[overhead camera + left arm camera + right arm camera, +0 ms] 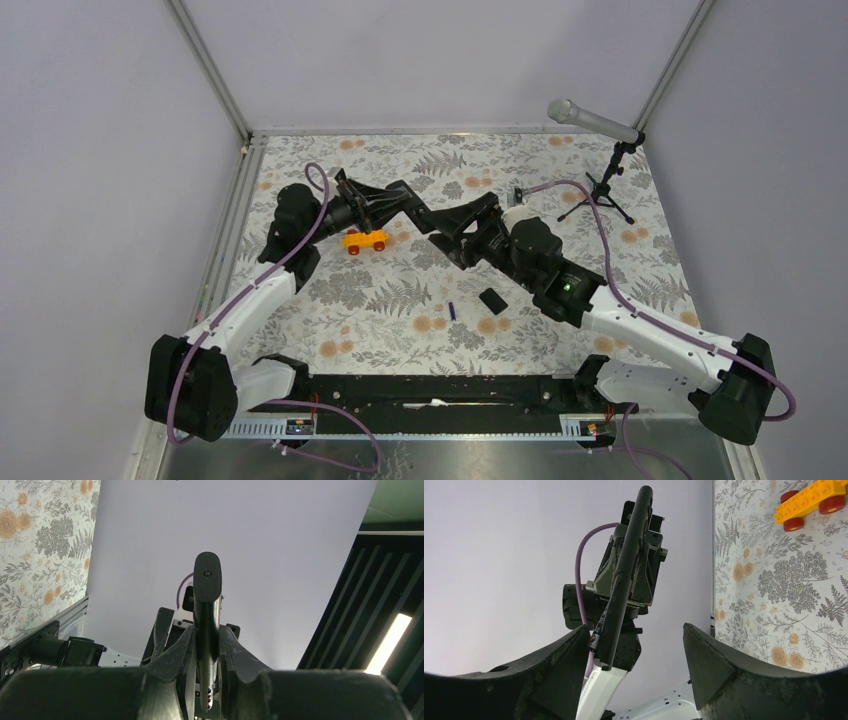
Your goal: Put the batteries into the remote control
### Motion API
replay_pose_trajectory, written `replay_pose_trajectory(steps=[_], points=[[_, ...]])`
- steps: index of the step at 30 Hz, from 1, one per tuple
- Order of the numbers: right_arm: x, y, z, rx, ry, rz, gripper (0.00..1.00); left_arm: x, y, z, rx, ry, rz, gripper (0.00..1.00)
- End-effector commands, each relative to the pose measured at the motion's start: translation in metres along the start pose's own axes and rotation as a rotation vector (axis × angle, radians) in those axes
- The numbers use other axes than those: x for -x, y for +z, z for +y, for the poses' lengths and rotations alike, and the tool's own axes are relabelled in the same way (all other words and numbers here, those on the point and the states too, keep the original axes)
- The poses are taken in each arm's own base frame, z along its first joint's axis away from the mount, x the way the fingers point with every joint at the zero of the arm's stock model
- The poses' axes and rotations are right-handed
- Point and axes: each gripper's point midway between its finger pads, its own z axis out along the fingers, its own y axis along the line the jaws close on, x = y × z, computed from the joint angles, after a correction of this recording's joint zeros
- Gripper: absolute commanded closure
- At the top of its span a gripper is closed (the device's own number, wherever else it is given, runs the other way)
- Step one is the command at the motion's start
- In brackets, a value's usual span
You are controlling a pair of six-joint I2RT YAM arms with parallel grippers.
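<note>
Overhead and wrist views, both arms raised over the far half of the table (pixel 400 300). The left gripper (pixel 207 645) is clamped on the remote control (pixel 207 580), a slim black bar held edge-on between the two fingers and jutting well past their tips. In the overhead view this arm reaches right, towards the middle of the floral cloth, and the right arm reaches left to meet it.

The right gripper (pixel 636 630) stands wide apart and grips nothing. The free end of the remote control lies in the gap between its fingers, nearer to the finger on the left of that view. Contact cannot be judged.

One battery (pixel 451 310) – a small purplish-blue cylinder – lies on the cloth nearer the arm bases, apart from both grippers. The second battery cannot be made out in any view. Just to the battery's right lies a small flat black cover (pixel 491 299), not touching it.

An orange toy car (pixel 365 240) with red wheels sits on the cloth beneath the left arm's wrist. A microphone (pixel 592 120) on a small tripod stands at the far right corner.
</note>
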Motion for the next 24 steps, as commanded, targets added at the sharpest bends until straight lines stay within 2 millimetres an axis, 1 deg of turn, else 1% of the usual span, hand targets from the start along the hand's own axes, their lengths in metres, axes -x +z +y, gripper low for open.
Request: replay_pose_trajectory(steps=[1, 4, 7, 11, 15, 19, 24], points=[[0.004, 0.004, -0.009, -0.034, 0.043, -0.005, 0.26, -0.019, -0.01, -0.036, -0.091, 0.073, 0.029, 1.0], [0.003, 0.006, -0.015, -0.055, 0.058, 0.005, 0.27, -0.02, -0.011, -0.036, -0.093, 0.07, 0.033, 1.0], [0.003, 0.006, -0.021, -0.075, 0.071, 0.007, 0.3, -0.022, -0.012, -0.038, -0.101, 0.075, 0.036, 1.0], [0.003, 0.007, -0.025, -0.099, 0.062, 0.012, 0.37, -0.022, -0.012, -0.04, -0.108, 0.074, 0.036, 1.0], [0.0, 0.008, -0.033, -0.14, 0.031, 0.029, 0.46, -0.021, -0.011, -0.042, -0.117, 0.07, 0.038, 1.0], [-0.002, 0.011, -0.04, -0.159, 0.023, 0.042, 0.42, -0.023, -0.011, -0.045, -0.125, 0.072, 0.044, 1.0], [0.0, 0.012, -0.037, -0.153, 0.013, 0.039, 0.43, -0.023, -0.012, -0.044, -0.115, 0.104, 0.037, 1.0]])
